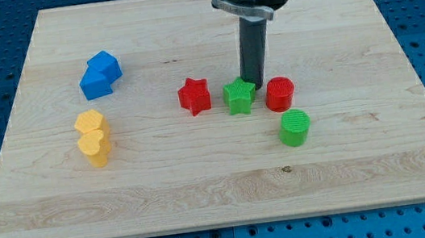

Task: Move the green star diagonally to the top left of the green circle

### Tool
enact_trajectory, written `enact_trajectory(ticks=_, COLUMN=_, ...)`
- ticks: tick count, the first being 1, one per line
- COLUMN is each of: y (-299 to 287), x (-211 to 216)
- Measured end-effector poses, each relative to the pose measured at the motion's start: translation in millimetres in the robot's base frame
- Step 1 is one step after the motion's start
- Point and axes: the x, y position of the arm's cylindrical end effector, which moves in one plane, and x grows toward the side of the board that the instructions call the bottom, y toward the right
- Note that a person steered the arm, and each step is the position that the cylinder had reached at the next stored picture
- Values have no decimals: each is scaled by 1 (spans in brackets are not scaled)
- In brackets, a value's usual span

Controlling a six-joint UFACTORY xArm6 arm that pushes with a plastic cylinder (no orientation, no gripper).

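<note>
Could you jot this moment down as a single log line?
my tip: touching green star, at its upper right | green circle: lower right of star | red circle: right of the tip

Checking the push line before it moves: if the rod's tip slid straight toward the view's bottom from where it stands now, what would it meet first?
My tip sits right behind the green star block, seemingly touching, so it meets that first.

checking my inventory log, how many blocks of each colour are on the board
red: 2, the red star and the red cylinder
green: 2, the green star and the green circle
blue: 2, the two blue blocks
yellow: 2, the two yellow blocks
total: 8 blocks
My tip sits just behind the green star, at its upper right edge.
</note>
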Motion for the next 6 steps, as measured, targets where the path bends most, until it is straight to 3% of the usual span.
enact_trajectory(ticks=3, y=0, x=10)
enact_trajectory(ticks=6, y=-43, x=15)
